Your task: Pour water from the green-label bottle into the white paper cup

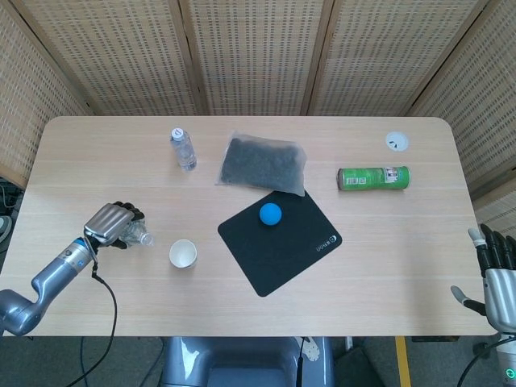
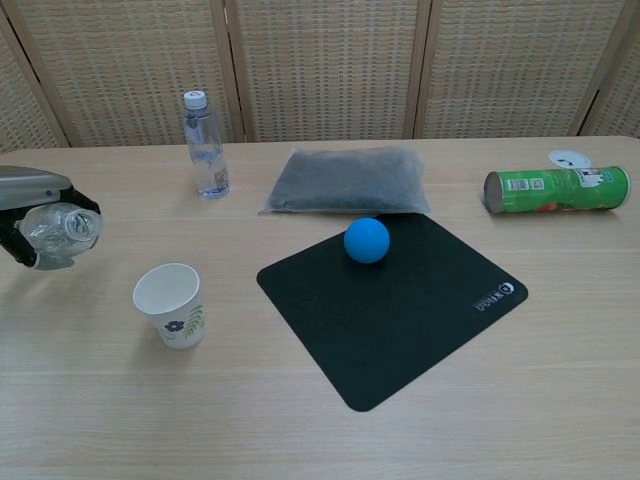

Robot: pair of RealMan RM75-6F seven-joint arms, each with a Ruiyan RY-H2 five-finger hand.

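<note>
Green-label bottle (image 2: 55, 232) lying tilted in the left hand (image 1: 109, 225), mouth pointing toward the white paper cup (image 2: 171, 304), held above the table (image 1: 403, 266) just left of the cup. Label hidden by the fingers, so green not confirmable from here.

Going largest to smallest:
- Table spanning both views, carrying everything else.
- Black mouse mat (image 1: 279, 240) lying at an angle near the centre, just right of the cup.
- Dark granule bag (image 1: 264, 164) lying flat behind the mat, its front edge overlapping the mat's far corner.
- Green canister (image 1: 373, 177) lying on its side, well right of the bag.
- Left hand wrapping around the bottle, fingers clasped on its body.
- Right hand (image 1: 497, 272) showing at the lower right edge off the table, fingers spread and holding nothing.
- Second, capped bottle (image 1: 183, 148) standing upright left of the bag.
- Cup standing upright, mouth up.
- Blue ball (image 1: 270, 214) resting on the mat's far part.
- White disc (image 1: 396, 142) lying behind the canister.
</note>
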